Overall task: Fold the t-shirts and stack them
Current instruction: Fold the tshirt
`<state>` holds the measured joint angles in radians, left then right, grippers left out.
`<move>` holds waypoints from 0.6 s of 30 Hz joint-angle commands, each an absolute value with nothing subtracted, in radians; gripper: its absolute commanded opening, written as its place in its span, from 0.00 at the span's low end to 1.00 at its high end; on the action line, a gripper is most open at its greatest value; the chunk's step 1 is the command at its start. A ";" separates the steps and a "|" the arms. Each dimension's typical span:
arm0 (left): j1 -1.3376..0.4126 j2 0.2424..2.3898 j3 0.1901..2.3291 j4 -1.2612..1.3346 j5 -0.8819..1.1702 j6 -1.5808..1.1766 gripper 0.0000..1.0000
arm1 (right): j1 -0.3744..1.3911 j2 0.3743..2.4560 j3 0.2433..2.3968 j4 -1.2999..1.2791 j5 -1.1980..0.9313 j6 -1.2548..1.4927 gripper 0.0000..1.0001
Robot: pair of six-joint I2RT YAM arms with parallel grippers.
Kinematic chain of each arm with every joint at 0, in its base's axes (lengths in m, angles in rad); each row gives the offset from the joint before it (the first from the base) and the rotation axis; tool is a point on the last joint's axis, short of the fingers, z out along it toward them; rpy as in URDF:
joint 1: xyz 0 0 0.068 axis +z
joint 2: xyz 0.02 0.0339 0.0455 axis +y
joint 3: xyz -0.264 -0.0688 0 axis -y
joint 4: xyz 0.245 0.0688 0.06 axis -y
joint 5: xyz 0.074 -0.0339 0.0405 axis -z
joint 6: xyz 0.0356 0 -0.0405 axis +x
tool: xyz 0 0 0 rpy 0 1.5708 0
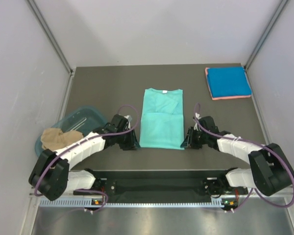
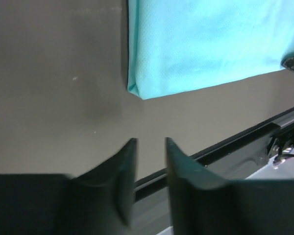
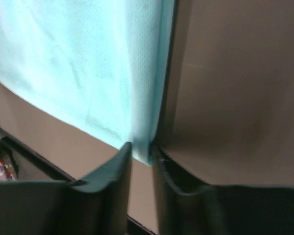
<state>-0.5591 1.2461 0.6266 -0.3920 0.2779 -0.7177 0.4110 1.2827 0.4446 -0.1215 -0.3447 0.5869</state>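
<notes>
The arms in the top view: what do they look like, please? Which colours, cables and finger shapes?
The left arm and the right arm both have black joints and white covers on the forearm links. A purple cable loops along each arm. The left gripper and the right gripper have dark, smooth fingers with nearly straight inner edges. No markings are readable.

My left arm (image 1: 83, 147), right arm (image 1: 237, 146): elbows out, forearms angled inward, wrists low. Left claw (image 2: 151, 143): jaws partly parted. Right claw (image 3: 142, 146): jaws narrowly parted.
</notes>
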 commanded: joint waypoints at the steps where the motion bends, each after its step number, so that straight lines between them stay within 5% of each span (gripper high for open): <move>1: -0.560 1.216 0.623 -0.345 0.282 -0.738 0.41 | 0.425 1.282 0.428 -0.241 -0.268 0.560 0.30; 5: -0.543 1.270 0.624 -0.285 0.267 -0.729 0.50 | 0.425 1.264 0.425 -0.261 -0.250 0.635 0.40; 18: -0.541 1.427 0.646 -0.258 0.242 -0.723 0.45 | 0.428 1.226 0.359 -0.255 -0.201 0.773 0.38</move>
<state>-0.5430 1.4120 0.6357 -0.2821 0.2733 -0.7349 0.4171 1.1931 0.4122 -0.1692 -0.2840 0.7570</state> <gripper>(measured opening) 0.450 0.388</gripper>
